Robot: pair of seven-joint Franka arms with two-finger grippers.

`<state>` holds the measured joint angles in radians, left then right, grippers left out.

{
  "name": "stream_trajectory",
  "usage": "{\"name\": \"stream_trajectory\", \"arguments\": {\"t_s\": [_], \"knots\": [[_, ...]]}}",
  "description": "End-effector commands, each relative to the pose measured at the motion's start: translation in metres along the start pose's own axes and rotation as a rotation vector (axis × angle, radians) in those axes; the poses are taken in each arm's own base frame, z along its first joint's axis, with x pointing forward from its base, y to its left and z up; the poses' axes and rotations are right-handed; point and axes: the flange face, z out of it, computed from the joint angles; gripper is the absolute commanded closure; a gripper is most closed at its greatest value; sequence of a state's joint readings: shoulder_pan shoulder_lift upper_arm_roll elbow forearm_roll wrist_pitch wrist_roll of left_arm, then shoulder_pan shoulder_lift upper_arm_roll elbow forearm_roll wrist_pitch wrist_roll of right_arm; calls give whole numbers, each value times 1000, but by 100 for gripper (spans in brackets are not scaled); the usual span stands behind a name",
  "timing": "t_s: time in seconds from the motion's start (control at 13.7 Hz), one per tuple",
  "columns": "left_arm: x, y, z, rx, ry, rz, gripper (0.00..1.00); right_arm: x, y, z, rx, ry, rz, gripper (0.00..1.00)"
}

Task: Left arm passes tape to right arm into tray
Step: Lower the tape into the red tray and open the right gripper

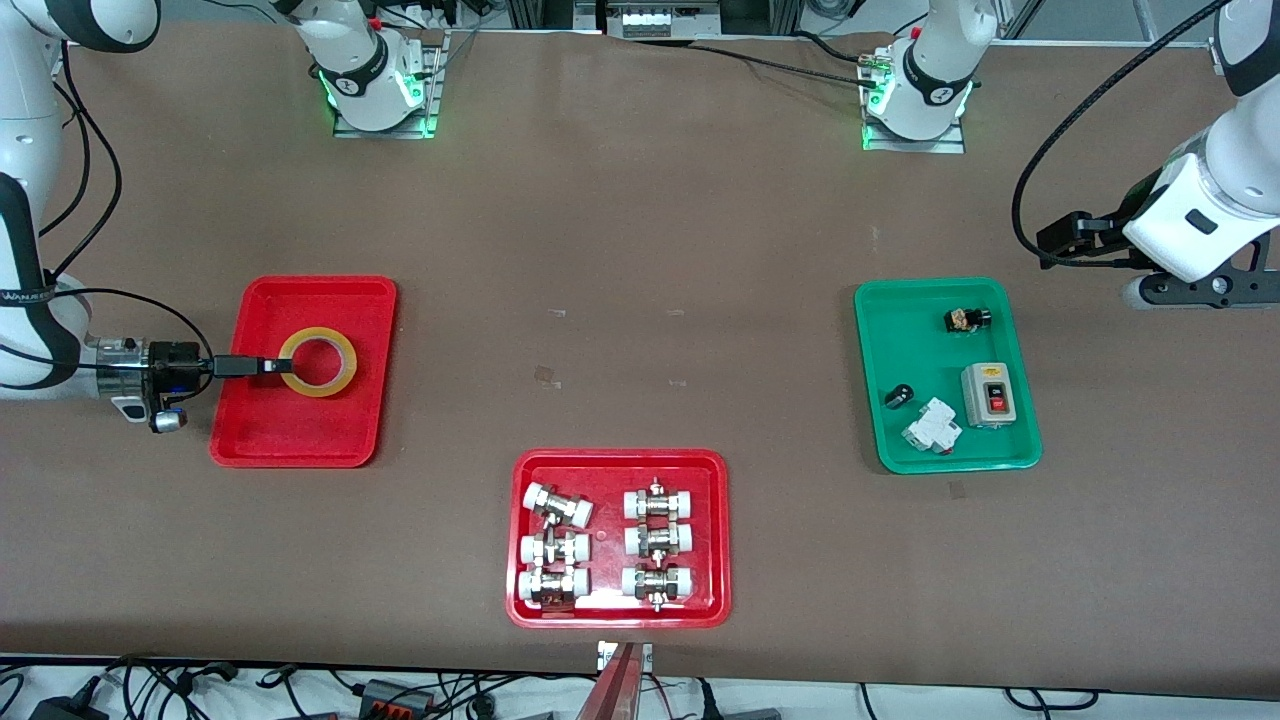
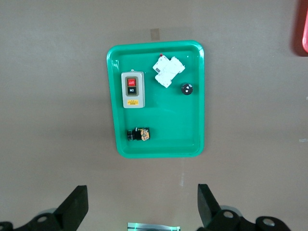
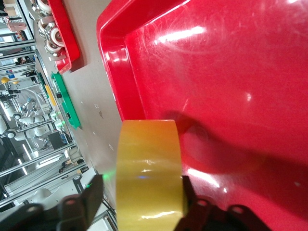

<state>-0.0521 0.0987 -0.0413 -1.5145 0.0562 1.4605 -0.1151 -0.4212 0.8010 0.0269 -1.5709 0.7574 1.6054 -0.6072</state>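
Right gripper (image 1: 268,366) opens around tape (image 1: 318,362) over red tray (image 1: 300,440); left gripper (image 2: 142,204) spread above brown table (image 1: 640,250).

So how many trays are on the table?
3. A red tray holding the tape at the right arm's end, a green tray at the left arm's end, another red tray nearest the front camera.

White arms (image 1: 1215,200), black joint bands, black cables, green-lit bases (image 1: 380,100)

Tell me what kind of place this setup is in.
Probably a robotics lab or test cell: a brown-covered table with sorting trays, a red tray of metal fittings, a green tray of electrical switches, and aluminium framing along the edge.
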Motion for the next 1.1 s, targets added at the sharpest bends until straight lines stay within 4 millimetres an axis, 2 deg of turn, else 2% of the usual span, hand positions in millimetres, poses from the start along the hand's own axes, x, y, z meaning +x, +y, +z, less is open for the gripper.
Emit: {"name": "stream_trajectory", "arguments": {"t_s": [0.0, 0.29, 0.51, 0.8, 0.95, 1.02], "knots": [[-2, -1, -6, -11, 5, -4, 0, 8, -20, -3, -127, -11, -69, 0], [-6, -10, -11, -68, 3, -23, 0, 14, -59, 1, -340, -64, -157, 0], [-6, -7, -13, -67, 12, -19, 0, 14, -87, 0, -438, -90, -206, 0], [-5, -6, -13, -67, 14, -16, 0, 15, -89, -4, -522, -113, -229, 0], [-5, -6, -13, -67, 14, -16, 0, 14, -116, -11, -569, -100, -269, 0], [-5, -6, -13, -67, 16, -18, 0, 12, -139, -16, -609, -97, -303, 0]]}}
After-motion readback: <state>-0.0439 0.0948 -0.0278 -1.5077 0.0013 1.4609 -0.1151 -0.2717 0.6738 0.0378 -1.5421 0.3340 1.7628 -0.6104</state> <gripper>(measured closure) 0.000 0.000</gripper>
